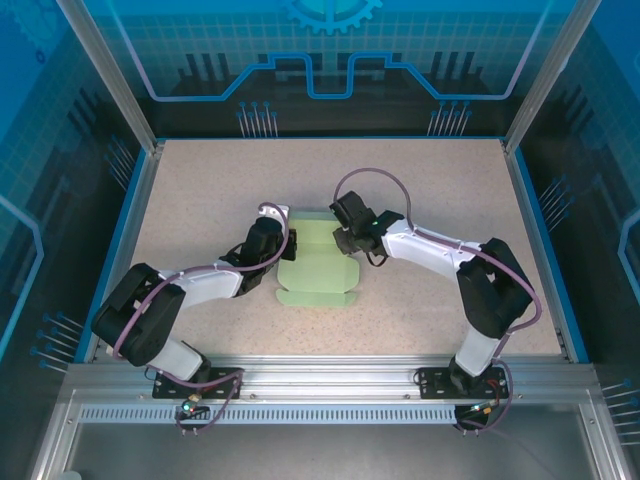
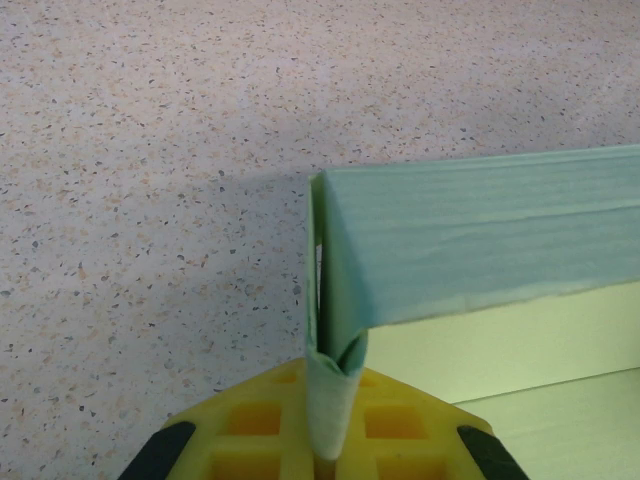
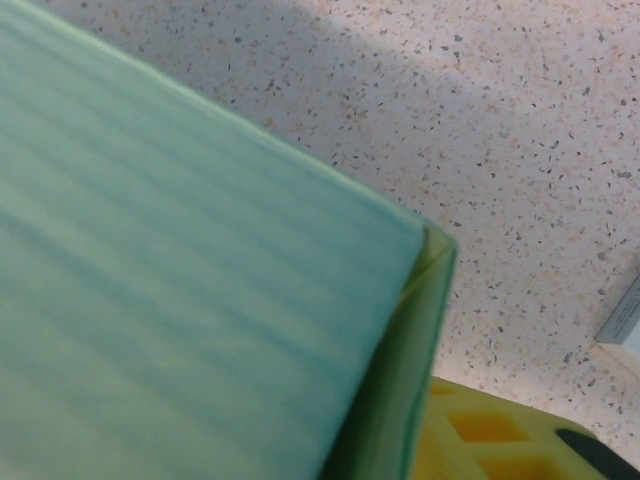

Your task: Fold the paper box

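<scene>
Work surface: I operate over a speckled beige table (image 1: 200, 190), bounded by blue walls (image 1: 60, 150) and an aluminium rail (image 1: 330, 378) at the near edge.
Paper box, location: The paper box (image 1: 318, 268) sits near the middle of the table, between my two grippers.
Paper box, condition: It is partly folded. The near portion lies flat on the table with a tabbed near edge. The far portion is raised off the surface.
Left gripper, position: My left gripper (image 1: 281, 240) is at the left side of the paper box, in contact with it.
Left gripper, state: Closed on the paper. In the left wrist view, a doubled green strip is clamped between my yellow fingers (image 2: 250, 425).
Left wrist, detail: From the pinched fold, one green panel stands upright and runs off to the right. A paler green panel lies flat below it. The bare table is to the left of the fold.
Right gripper, position: My right gripper (image 1: 343, 238) is at the far right corner of the paper box, opposite the left one.
Right gripper, state: The jaws are parted and closing, not yet gripping.
Right wrist, detail: A green panel lies very close to the lens and ends in a creased corner. One yellow finger (image 3: 480, 440) shows just beside that corner, lower right. I cannot tell if it touches the paper.
Arms: Both arms reach inward from their bases, elbows turned outward.
</scene>
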You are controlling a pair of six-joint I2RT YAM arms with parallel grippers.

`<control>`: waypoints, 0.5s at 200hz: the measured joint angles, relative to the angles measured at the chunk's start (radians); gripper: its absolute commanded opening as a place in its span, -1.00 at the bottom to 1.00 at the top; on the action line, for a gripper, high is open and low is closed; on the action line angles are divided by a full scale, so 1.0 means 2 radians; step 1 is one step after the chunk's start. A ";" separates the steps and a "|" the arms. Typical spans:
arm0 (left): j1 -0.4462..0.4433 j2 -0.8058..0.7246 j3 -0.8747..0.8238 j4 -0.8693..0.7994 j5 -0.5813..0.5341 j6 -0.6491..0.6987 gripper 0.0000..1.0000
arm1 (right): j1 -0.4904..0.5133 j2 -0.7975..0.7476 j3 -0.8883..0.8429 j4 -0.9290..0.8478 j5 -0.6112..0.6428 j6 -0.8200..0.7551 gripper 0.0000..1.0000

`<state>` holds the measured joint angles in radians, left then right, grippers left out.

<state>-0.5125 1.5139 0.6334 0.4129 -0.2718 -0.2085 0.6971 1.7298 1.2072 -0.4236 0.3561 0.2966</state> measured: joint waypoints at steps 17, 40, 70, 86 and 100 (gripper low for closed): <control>-0.001 0.000 0.000 0.000 0.002 0.000 -1.00 | 0.000 0.000 -0.001 -0.001 -0.001 0.003 -0.51; -0.001 0.000 0.000 0.000 0.004 0.000 -1.00 | 0.000 0.002 -0.001 -0.001 0.002 0.003 -0.55; -0.001 0.000 0.000 -0.006 0.006 0.000 -1.00 | 0.000 0.023 0.011 -0.003 0.022 0.006 -0.72; -0.001 0.000 0.000 -0.008 0.006 -0.001 -1.00 | 0.002 0.034 0.025 -0.007 0.044 0.010 -0.77; -0.001 0.000 0.000 -0.008 0.006 -0.002 -1.00 | 0.006 0.041 0.038 -0.013 0.067 0.015 -0.79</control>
<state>-0.5152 1.5139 0.6334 0.3973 -0.2607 -0.2115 0.7086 1.8118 1.2823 -0.4492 0.4892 0.3264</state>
